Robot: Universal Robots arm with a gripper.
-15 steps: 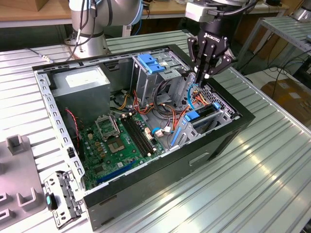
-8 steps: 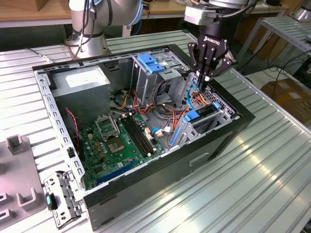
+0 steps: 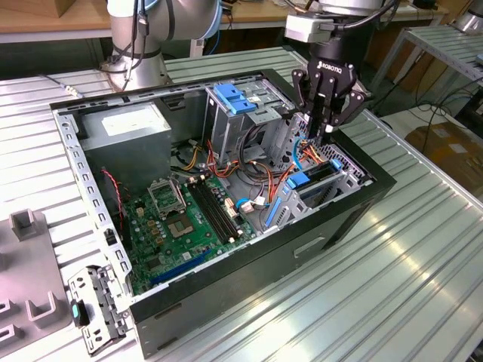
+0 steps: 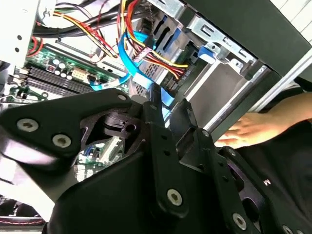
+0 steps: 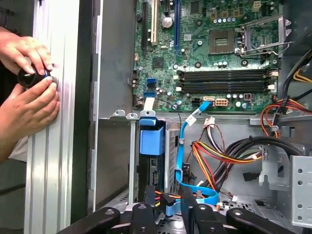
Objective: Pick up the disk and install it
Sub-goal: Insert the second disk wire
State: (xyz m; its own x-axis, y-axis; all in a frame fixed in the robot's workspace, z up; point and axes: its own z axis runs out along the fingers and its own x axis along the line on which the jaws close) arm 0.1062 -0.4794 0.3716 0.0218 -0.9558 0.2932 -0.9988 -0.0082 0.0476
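The disk [image 5: 152,141] stands on edge in the lower drive bay of the open computer case [image 3: 355,219], its bright blue bracket facing up. In the exterior view the disk [image 3: 308,181] shows as a blue strip in the cage at the case's right end. My gripper [image 3: 326,136] hangs just above that bay, among the cables. Its fingers are drawn close together around the end of a flat blue data cable [image 5: 183,146], and a red-and-yellow power lead lies beside it. In both wrist views the gripper [image 5: 166,212] [image 4: 170,109] sits right over the disk's connector edge.
A person's hands [image 5: 29,92] hold a small black knob on the table rail beside the case, and one hand [image 4: 248,129] rests by the case wall. The motherboard [image 3: 189,219], the grey power-supply box [image 3: 124,124] and an upper cage with a blue latch [image 3: 234,98] surround the bay. A loose metal panel [image 3: 94,309] lies on the table.
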